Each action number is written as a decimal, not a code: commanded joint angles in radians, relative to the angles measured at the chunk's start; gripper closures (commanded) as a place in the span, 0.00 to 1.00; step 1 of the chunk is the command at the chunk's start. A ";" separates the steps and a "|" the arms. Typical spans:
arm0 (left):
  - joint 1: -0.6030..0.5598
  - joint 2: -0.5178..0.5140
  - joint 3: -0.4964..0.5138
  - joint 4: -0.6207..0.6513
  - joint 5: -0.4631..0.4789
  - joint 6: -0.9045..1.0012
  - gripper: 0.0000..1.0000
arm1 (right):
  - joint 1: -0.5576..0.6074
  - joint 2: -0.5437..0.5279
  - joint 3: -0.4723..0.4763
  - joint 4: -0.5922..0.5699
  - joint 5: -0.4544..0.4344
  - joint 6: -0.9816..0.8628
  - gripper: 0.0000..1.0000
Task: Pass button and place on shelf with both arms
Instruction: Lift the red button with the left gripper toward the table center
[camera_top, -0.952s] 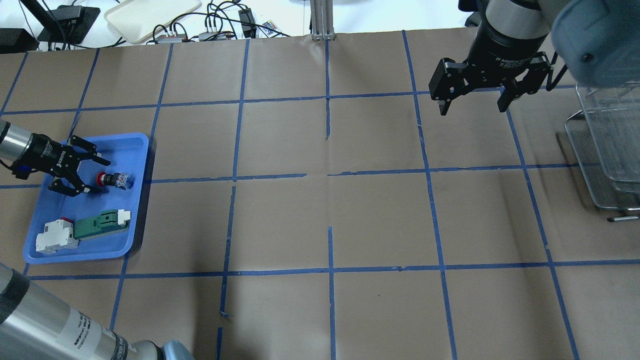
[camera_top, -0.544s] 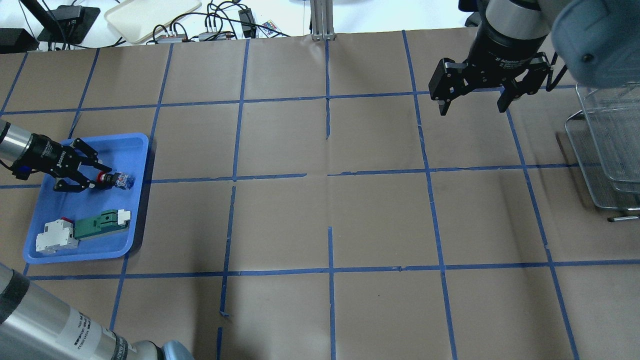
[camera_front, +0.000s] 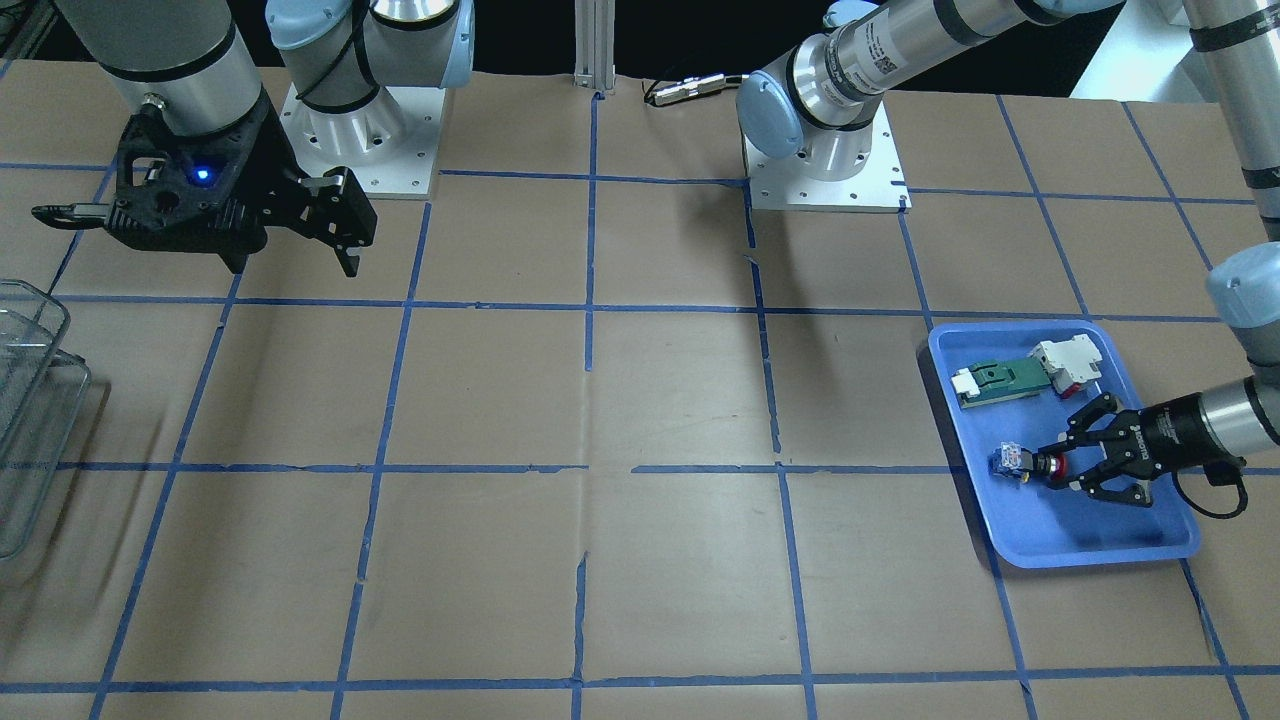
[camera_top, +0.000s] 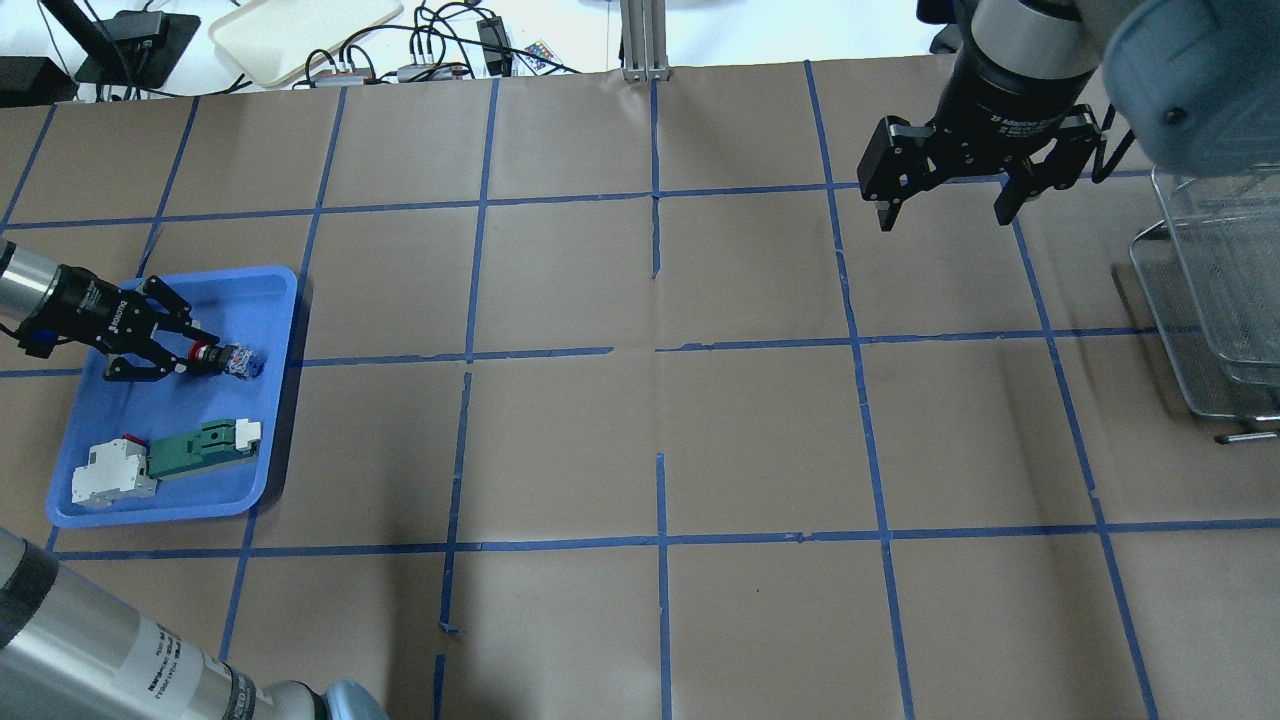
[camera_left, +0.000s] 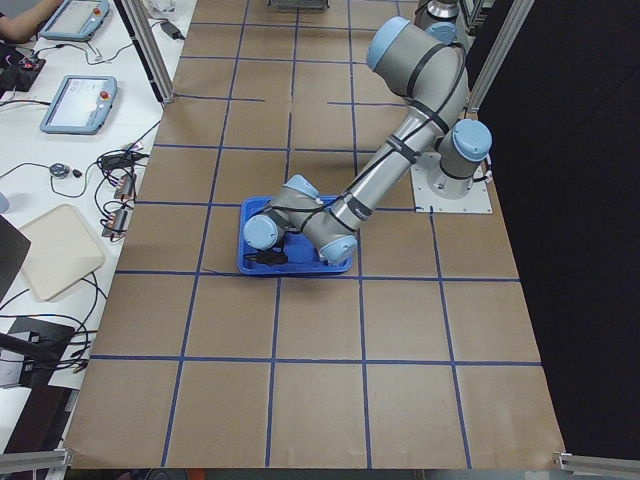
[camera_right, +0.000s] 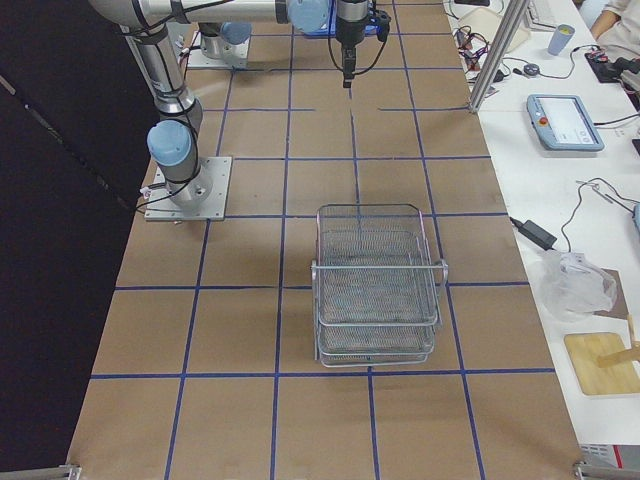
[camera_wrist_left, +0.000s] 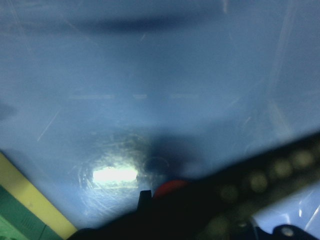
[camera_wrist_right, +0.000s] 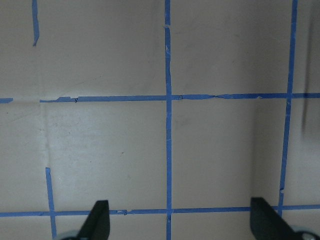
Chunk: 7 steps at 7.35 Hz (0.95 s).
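Observation:
The button (camera_top: 228, 360) lies on its side in the blue tray (camera_top: 262, 285) at the table's left, red head toward my left gripper (camera_top: 188, 354). The gripper's fingers have closed in on the red head; it also shows in the front view (camera_front: 1062, 468) with the button (camera_front: 1018, 463). The left wrist view is blurred and shows a bit of the red head (camera_wrist_left: 170, 189). My right gripper (camera_top: 940, 215) hangs open and empty above the far right of the table, to the left of the wire shelf (camera_top: 1225, 290). The shelf (camera_right: 375, 290) is empty.
A green-and-white module (camera_top: 205, 447) and a white breaker (camera_top: 110, 478) lie in the tray's near part, close to the button. Cables and a cream tray (camera_top: 300, 30) lie beyond the table's far edge. Brown paper with blue tape lines covers the table (camera_top: 660, 400).
My left gripper has stayed at the button and its fingers have narrowed from wide open to around the red head. The right arm has hardly moved.

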 joint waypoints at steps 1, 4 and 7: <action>-0.012 0.048 0.026 -0.012 -0.005 -0.013 1.00 | 0.000 0.000 0.000 0.000 0.000 0.001 0.00; -0.149 0.179 0.028 -0.080 -0.122 -0.170 1.00 | 0.000 -0.015 0.000 0.000 0.000 -0.055 0.00; -0.416 0.311 -0.003 -0.098 -0.246 -0.516 1.00 | 0.000 -0.017 -0.002 0.000 0.030 -0.335 0.00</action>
